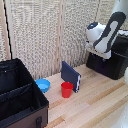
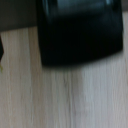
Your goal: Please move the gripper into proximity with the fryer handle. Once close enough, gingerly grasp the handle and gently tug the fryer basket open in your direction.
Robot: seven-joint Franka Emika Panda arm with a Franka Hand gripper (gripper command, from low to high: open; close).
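Fryer (image 1: 111, 64) count is 1, at 2 o'clock on the wooden table (image 1: 95, 102), with 1 red cup (image 1: 66, 89), 1 blue bowl (image 1: 43, 85) and 1 black case (image 1: 20, 100). Only the wrist view shows its top from overhead; the arm (image 1: 106, 34) hangs above it, jaws open.

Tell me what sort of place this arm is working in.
Probably a lab tabletop staged as a kitchen, not a real one: a pale wooden table before woven screen panels, with an air fryer, a red cup, a blue bowl and a black case.
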